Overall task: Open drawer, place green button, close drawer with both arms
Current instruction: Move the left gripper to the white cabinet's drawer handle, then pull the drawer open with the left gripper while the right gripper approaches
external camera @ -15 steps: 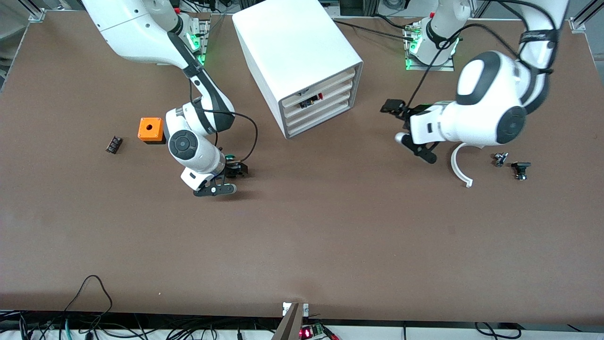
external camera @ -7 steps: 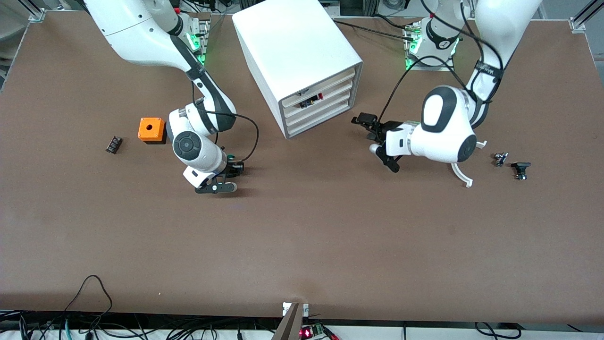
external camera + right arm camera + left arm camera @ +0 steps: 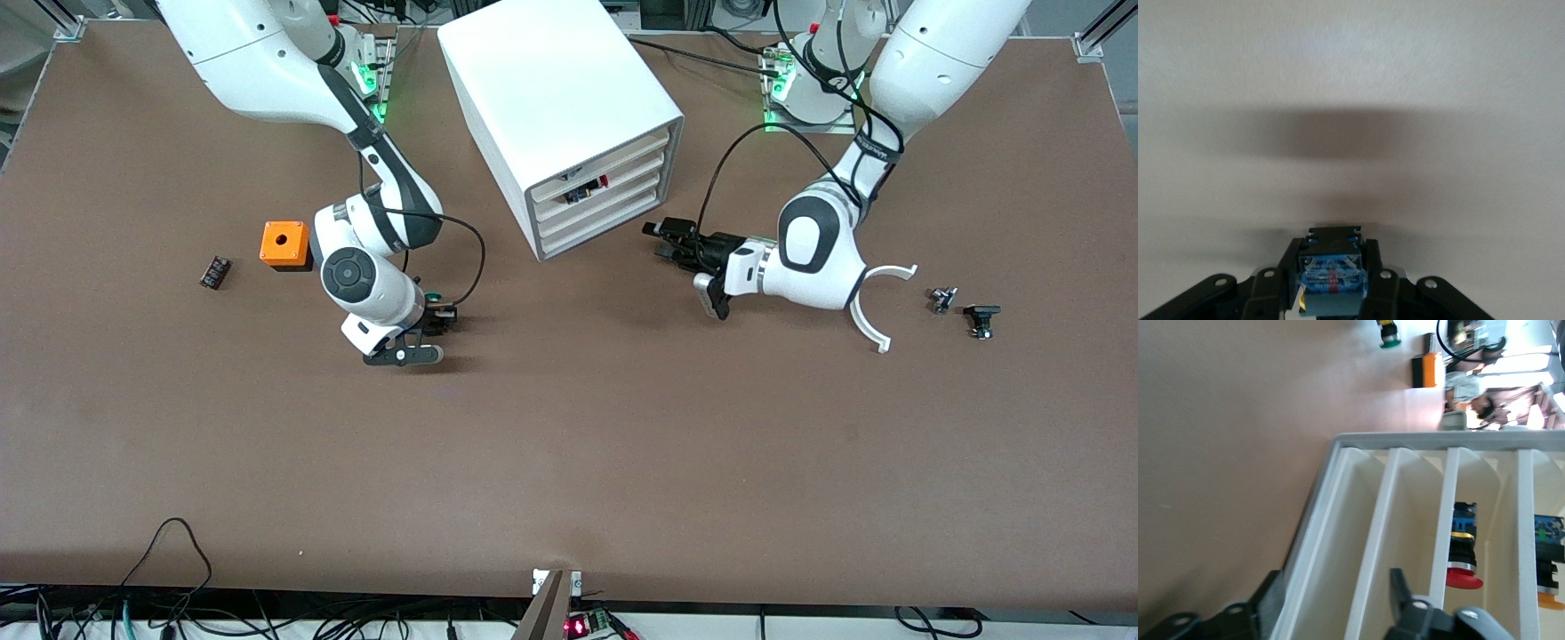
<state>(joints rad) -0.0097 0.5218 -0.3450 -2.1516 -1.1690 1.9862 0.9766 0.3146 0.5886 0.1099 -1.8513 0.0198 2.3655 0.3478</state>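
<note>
The white cabinet [image 3: 560,89] stands near the robots' bases, all four drawers shut. The third drawer [image 3: 600,206] also shows in the left wrist view [image 3: 1418,513]. My left gripper [image 3: 658,240] is open, low in front of the cabinet's lower drawers, at the corner toward the left arm's end; in the left wrist view [image 3: 1336,600] its fingers [image 3: 1401,587] straddle the lower drawer fronts. My right gripper [image 3: 433,316] is shut on the button [image 3: 433,297], held on its side, low over the table; the right wrist view [image 3: 1333,293] shows its blocky body [image 3: 1333,277] between the fingers.
An orange cube [image 3: 284,242] and a small black part [image 3: 214,271] lie toward the right arm's end. A white curved piece [image 3: 876,311] and two small black parts [image 3: 942,300] [image 3: 981,318] lie toward the left arm's end. Red-capped and orange-capped parts [image 3: 1461,547] sit inside the upper drawers.
My left arm has swung in toward the cabinet, bringing its open gripper down to the lower drawer fronts. My right gripper, holding the button, has barely moved.
</note>
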